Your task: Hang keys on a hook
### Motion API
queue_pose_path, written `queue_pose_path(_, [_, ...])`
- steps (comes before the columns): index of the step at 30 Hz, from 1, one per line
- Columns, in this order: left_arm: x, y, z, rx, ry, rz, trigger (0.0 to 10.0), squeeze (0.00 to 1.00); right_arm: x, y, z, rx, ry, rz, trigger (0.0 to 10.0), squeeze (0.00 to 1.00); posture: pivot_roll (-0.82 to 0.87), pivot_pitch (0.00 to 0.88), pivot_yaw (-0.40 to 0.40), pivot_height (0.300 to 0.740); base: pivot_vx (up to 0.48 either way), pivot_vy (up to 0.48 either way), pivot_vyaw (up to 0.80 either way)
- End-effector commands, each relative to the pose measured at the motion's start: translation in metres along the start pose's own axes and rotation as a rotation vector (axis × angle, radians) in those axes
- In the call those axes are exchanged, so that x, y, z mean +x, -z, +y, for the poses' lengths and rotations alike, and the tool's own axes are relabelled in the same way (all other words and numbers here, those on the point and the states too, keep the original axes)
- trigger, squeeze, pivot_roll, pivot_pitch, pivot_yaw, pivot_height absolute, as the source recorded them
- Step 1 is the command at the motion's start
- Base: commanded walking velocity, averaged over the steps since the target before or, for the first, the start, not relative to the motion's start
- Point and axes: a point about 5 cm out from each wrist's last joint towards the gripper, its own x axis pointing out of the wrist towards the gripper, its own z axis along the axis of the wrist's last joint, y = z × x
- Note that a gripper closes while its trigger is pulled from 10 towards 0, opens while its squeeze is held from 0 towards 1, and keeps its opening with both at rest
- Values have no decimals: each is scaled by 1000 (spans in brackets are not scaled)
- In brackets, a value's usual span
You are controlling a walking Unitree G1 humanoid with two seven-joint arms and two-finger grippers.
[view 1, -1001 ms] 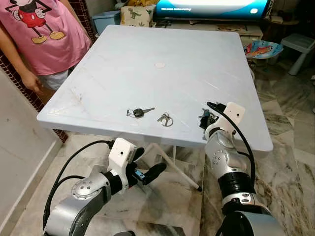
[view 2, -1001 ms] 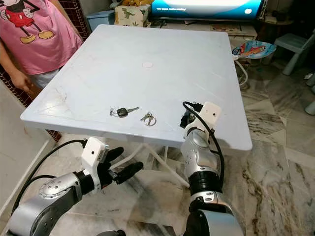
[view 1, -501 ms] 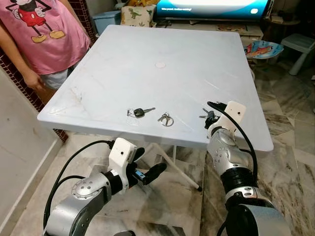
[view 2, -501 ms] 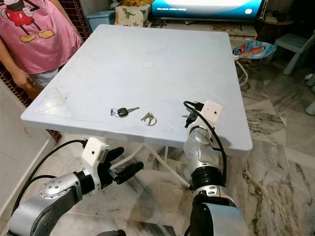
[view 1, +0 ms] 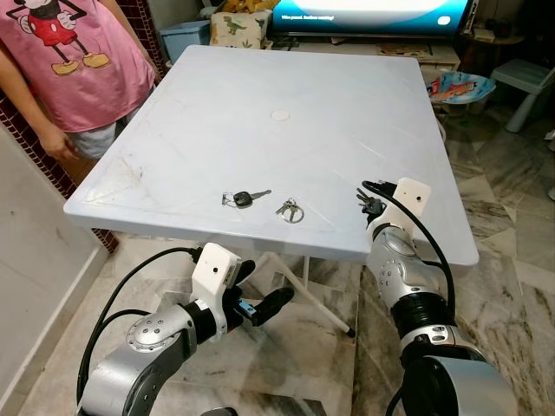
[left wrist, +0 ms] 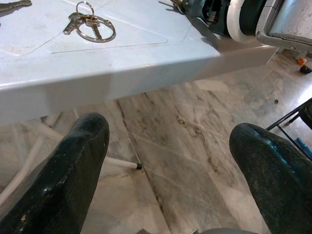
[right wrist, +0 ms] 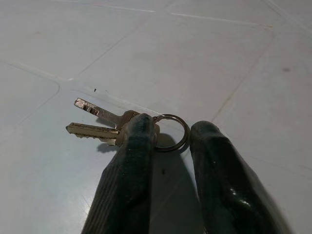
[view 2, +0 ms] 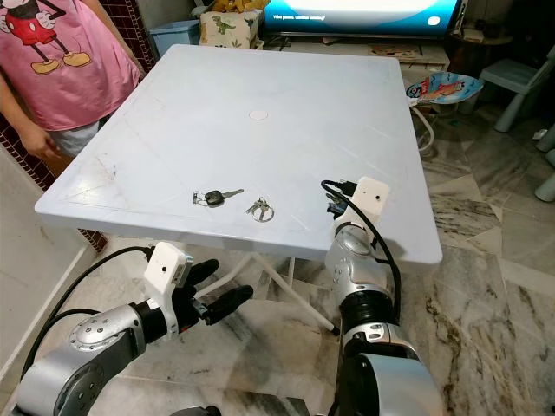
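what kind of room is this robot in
Probably a home living room: a television stands behind the white plastic folding table, the floor is marble-patterned tile, and a child's stool sits at the far right.
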Motion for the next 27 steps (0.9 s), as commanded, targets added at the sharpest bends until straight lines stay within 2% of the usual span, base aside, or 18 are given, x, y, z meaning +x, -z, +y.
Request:
queue_pose_path(1, [-1, 0, -1, 14, -3, 6, 10000, 0, -1, 22, -2, -24, 9, 101, 0, 0, 117, 116, 40, 740, 0, 0, 0])
queue_pose_path(19, [-1, -1, -1, 15, -7, 3, 10000, 0, 0, 29, -10, -43, 8, 122, 0, 0, 117, 116, 43, 740, 0, 0, 0])
queue_pose_path(22, [-2, -1, 0, 15, -12, 1, 10000, 0, 0, 22, -9, -119, -8, 62, 0, 0, 124, 115, 40, 740, 0, 0, 0])
queue_pose_path(27, [-2, -1, 0, 16, -15, 0, 10000, 0, 0, 15, -5, -182, -28, 6, 0, 0, 124, 115, 40, 740, 0, 0, 0])
